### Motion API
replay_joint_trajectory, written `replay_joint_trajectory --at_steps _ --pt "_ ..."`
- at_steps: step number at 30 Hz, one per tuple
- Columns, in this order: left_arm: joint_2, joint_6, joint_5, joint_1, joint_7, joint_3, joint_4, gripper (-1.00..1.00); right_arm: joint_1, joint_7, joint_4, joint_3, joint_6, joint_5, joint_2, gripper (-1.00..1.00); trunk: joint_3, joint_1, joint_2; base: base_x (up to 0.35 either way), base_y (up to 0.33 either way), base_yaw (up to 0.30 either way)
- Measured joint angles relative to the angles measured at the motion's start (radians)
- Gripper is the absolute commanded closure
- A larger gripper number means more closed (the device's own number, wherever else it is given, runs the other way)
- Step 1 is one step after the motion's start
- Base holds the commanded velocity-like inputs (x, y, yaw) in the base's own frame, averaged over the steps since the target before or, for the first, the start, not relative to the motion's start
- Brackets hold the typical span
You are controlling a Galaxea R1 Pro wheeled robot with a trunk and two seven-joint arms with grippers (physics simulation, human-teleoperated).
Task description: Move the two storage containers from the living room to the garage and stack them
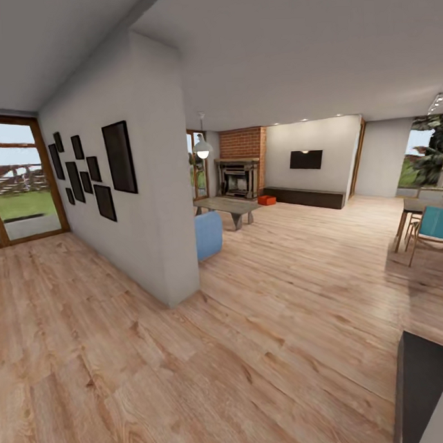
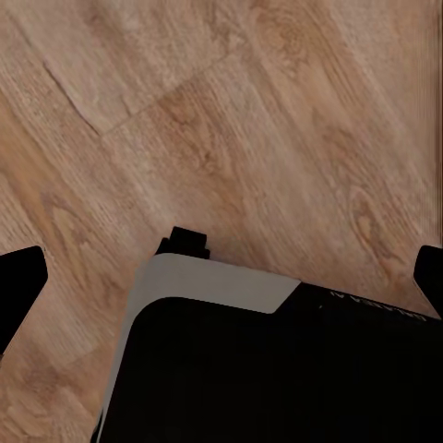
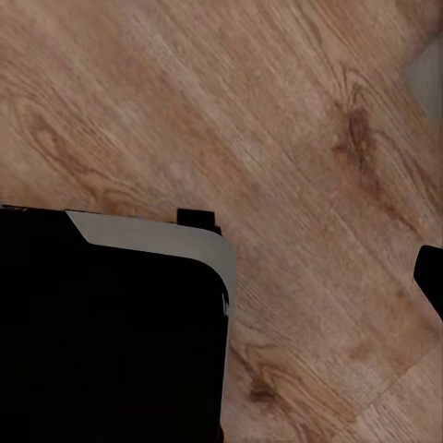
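Note:
Far across the living room's light wood plank floor (image 1: 264, 323), an orange-red storage container (image 1: 267, 199) sits on the floor beside the red brick fireplace (image 1: 240, 172). It is too small to tell whether it is one bin or two. My left gripper (image 2: 224, 277) hangs open over the planks, with one dark fingertip (image 2: 18, 286) at each edge of the left wrist view and nothing between them. In the right wrist view, one fingertip (image 3: 430, 277) of my right gripper stands far out at the edge over bare planks. The garage is out of view.
A white partition wall (image 1: 150, 205) with dark picture frames juts out at centre left. Behind it are a blue sofa (image 1: 208, 233) and a low table (image 1: 227, 207). A dark low cabinet (image 1: 304, 197) lines the far wall. Chairs (image 1: 434, 228) stand at right, and a dark object (image 1: 422, 380) at lower right.

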Motion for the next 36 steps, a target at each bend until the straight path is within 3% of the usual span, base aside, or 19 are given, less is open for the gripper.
replay_joint_trajectory --at_steps 12,36 --pt "-0.002 0.0 0.0 0.0 0.0 0.0 0.0 -1.0 0.0 -0.005 0.0 -0.001 0.011 -0.008 0.009 -1.0 0.0 0.0 0.0 0.323 0.0 -0.268" --pt "0.0 0.009 0.0 0.0 0.0 0.0 0.0 -1.0 0.0 0.001 -0.001 0.007 0.01 0.003 0.003 -1.0 0.0 0.0 0.0 0.323 0.0 -0.259"
